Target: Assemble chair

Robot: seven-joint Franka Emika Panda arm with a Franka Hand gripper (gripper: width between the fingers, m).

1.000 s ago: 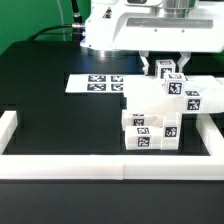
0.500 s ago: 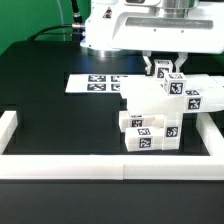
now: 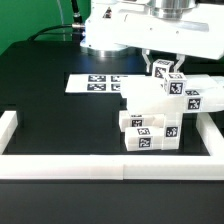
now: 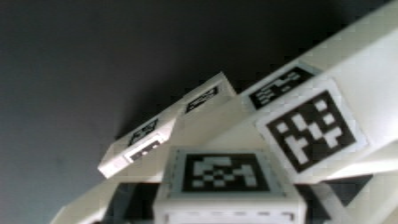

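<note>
The partly joined chair stands at the exterior view's right, close to the front wall: chunky white tagged parts stacked together. My gripper hangs over its back top and is shut on a small white tagged part that sits on top of the stack. In the wrist view that tagged part fills the space between my dark fingers, with the gripper low in the picture. Beyond it run slanted white chair parts with several tags. Where the held part meets the chair is hidden.
The marker board lies flat on the black table behind the chair. A low white border wall runs along the front, with side walls at the left and right. The robot base stands at the back.
The wrist above the gripper has shifted or turned slightly. The held part has turned with it, and the chair stays nearly where it was.
</note>
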